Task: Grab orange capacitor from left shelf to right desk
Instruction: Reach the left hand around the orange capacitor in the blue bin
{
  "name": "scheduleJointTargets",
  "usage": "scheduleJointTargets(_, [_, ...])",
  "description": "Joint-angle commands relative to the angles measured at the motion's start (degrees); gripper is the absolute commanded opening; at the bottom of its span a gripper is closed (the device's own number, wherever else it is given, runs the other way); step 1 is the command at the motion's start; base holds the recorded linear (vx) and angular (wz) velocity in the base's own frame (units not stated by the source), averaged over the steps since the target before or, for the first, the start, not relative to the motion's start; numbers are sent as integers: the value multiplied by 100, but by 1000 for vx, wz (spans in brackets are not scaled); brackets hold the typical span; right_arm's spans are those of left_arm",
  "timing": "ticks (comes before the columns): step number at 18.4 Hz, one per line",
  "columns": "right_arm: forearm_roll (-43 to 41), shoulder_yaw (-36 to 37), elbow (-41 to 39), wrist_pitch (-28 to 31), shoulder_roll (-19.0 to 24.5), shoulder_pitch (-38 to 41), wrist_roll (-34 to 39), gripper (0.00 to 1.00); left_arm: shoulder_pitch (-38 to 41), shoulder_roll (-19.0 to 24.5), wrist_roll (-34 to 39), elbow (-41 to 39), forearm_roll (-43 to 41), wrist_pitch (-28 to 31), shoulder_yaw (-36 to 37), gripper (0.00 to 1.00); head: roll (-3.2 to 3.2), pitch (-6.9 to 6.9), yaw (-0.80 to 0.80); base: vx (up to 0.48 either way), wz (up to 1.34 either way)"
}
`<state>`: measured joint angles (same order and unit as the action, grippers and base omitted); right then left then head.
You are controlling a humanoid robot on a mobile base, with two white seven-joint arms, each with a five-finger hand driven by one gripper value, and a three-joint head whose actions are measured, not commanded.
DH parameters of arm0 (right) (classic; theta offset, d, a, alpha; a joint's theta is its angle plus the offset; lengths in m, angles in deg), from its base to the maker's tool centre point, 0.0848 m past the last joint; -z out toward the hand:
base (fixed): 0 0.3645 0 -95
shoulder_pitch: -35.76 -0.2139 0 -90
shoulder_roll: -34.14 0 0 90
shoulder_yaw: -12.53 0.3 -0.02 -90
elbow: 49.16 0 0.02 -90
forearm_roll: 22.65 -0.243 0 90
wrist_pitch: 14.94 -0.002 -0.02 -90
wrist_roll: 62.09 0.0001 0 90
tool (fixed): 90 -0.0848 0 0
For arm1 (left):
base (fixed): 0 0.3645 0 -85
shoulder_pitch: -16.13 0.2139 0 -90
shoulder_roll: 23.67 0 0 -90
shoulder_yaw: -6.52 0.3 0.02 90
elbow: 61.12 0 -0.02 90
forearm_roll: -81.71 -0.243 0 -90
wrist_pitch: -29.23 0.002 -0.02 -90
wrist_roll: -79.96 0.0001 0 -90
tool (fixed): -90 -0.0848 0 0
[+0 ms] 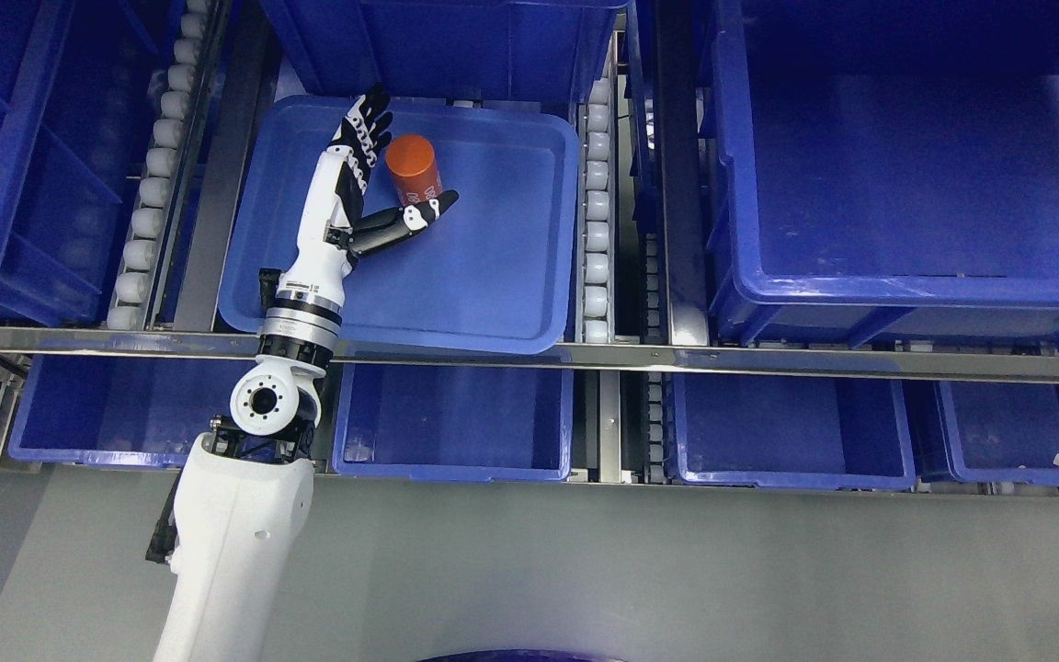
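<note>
my left hand (373,179) is reached into the shallow blue tray (511,303) on the shelf (768,359), and the orange capacitor (414,170) stands upright in the far part of that tray, in the crook between my four fingers (362,129) and my thumb (410,219). the fingers stretch straight out along its far left side, the thumb is swung wide by its near side, so the hand is spread and holds nothing yet, though the thumb tip looks to be touching or just short of the can. i judge the step in hand to be the closing of the grasp. to do it well i should slide the palm a little further toward the capacitor so its body sits deep against the palm rather than at the fingertips, then curl the four fingers over its far side while the thumb presses from the near side, squeezing across its round body and not along its length. it is a smooth cylinder standing upright, so it will likely tip or slide away to the right if one side pushes first; both sides should meet it together. i should lift straight up only once it is firmly pinched, clearing the tray rim and the metal rail nearest my wrist before swinging toward the desk, which is out of sight here. my right hand does not show.
</note>
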<state>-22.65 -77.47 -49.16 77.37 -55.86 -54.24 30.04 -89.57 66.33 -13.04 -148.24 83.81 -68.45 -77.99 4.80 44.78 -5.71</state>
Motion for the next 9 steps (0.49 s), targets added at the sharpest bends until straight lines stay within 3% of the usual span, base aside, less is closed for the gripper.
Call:
scheduleJointTargets(1, [0,70,-132,-2,-100,194,-38,100,6,100,-130,-183,-8,134,22,95,0,0,0,34,-26])
scheduleJointTargets(4, [0,70,-132,-2,-100,194,-29,100,-29,100,-148,-174,-8,389,13,92,0,0,0,13,0])
scheduleJointTargets(9, [0,70,-132,-2,-100,194,-38,100,-64,100,-166,-34,-17,372,-49,72,0,0,0,0,0])
